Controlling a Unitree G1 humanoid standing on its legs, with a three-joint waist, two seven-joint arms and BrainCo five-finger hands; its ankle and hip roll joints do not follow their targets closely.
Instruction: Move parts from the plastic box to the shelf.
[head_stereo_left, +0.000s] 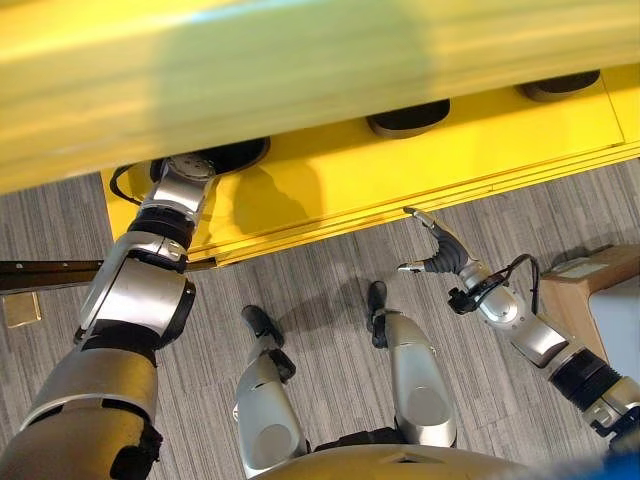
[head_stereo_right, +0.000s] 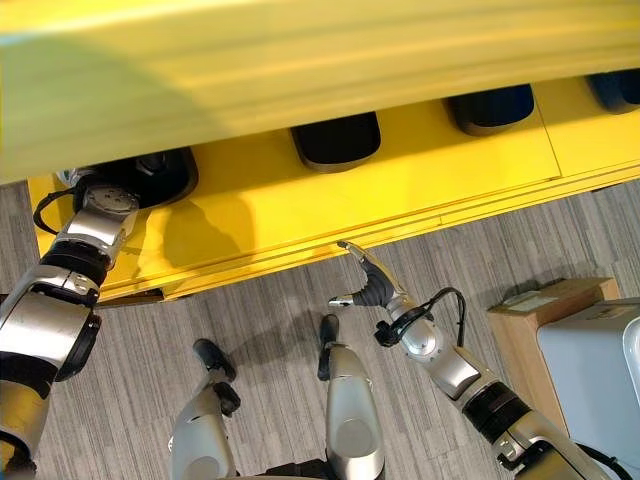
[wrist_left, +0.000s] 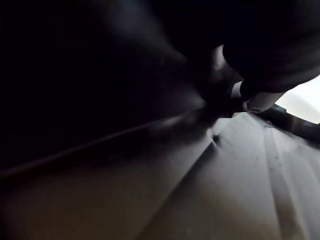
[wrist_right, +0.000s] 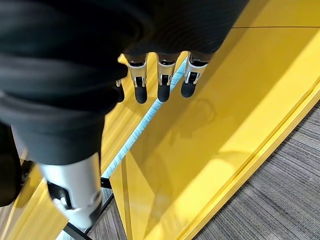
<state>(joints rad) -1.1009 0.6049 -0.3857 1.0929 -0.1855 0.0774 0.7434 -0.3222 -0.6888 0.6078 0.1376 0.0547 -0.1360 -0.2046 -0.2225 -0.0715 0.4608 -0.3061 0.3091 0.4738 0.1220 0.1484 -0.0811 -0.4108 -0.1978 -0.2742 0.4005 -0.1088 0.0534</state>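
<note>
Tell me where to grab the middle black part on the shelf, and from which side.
Take the part by its rounded front edge, coming in low from the open front of the shelf, the robot's side. The upper board covers the rest of it, so an approach from above looks blocked. The open right hand seems nearest.

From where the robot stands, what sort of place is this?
Probably a workshop or storage area: a long yellow metal shelf holding dark moulded parts, grey striped carpet floor, and a brown cardboard box nearby.
</note>
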